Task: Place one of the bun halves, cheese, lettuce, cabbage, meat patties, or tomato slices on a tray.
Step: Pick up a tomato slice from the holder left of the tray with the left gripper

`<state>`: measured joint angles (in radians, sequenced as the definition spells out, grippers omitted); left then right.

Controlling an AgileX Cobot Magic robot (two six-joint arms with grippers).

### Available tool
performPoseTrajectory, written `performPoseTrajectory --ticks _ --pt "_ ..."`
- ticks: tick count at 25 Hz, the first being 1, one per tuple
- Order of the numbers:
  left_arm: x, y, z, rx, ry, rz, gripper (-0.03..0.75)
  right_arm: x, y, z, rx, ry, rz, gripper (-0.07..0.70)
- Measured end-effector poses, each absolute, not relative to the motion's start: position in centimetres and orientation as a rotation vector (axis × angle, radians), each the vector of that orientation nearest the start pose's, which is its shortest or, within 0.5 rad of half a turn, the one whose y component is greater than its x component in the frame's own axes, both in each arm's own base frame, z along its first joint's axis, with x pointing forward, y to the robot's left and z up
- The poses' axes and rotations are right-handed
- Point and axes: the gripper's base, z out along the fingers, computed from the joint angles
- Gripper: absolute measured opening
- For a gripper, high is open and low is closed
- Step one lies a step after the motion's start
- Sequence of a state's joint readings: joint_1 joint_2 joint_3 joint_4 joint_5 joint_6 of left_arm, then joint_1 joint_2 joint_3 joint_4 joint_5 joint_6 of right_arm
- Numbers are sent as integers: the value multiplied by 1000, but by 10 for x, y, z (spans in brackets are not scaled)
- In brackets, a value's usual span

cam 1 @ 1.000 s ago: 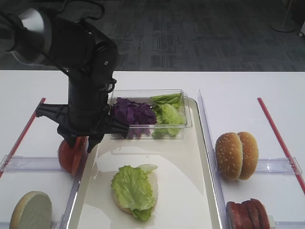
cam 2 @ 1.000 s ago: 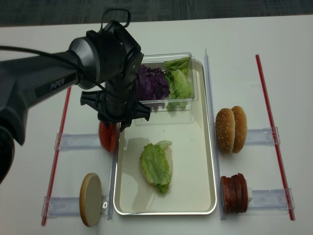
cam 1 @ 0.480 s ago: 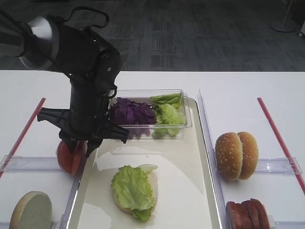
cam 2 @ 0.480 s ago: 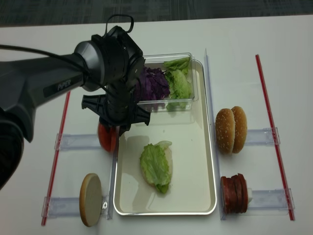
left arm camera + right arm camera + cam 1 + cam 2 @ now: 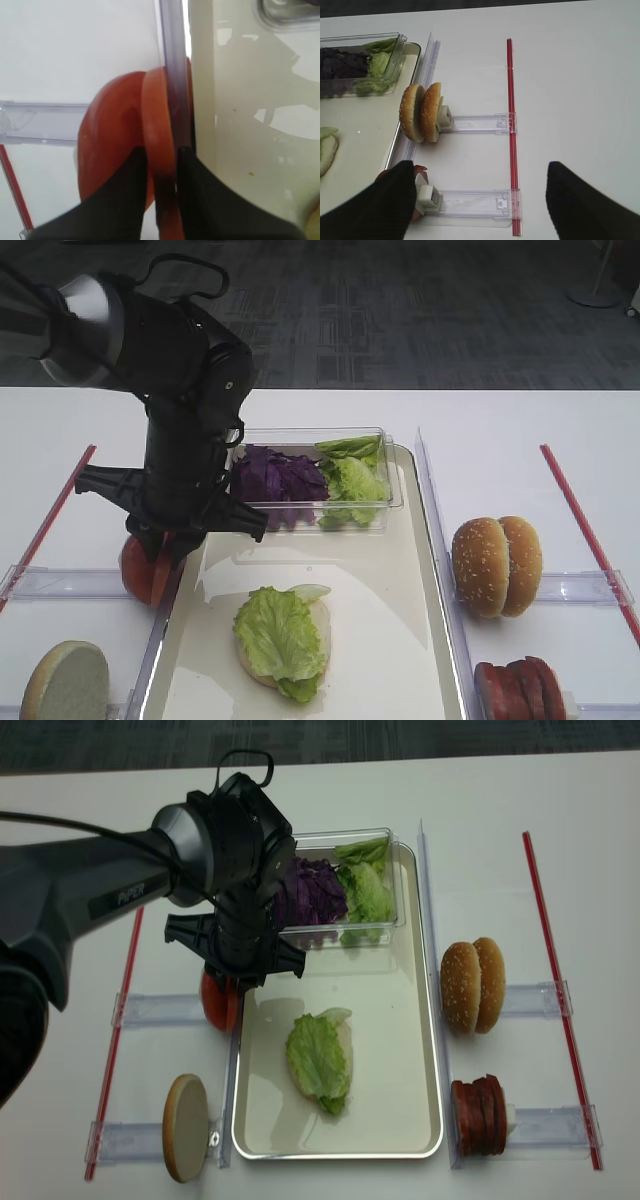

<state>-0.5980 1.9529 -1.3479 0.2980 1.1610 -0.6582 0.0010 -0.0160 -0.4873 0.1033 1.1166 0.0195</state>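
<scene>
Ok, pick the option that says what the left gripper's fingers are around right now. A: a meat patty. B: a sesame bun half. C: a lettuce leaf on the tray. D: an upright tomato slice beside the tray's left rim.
D: in the left wrist view the left gripper has its dark fingers on either side of one thin upright tomato slice, just left of the tray.

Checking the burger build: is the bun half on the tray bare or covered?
Covered: lettuce lies over the bun half on the tray.
</scene>
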Motion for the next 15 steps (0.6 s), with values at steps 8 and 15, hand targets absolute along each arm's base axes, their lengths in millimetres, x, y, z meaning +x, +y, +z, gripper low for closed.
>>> performPoseTrajectory --ticks 8,15 --pt "313 -183 178 114 3041 432 95 -9 8 270 11 2095 137 560" --pt "313 -183 179 114 3042 439 67 -9 8 270 11 2095 137 560"
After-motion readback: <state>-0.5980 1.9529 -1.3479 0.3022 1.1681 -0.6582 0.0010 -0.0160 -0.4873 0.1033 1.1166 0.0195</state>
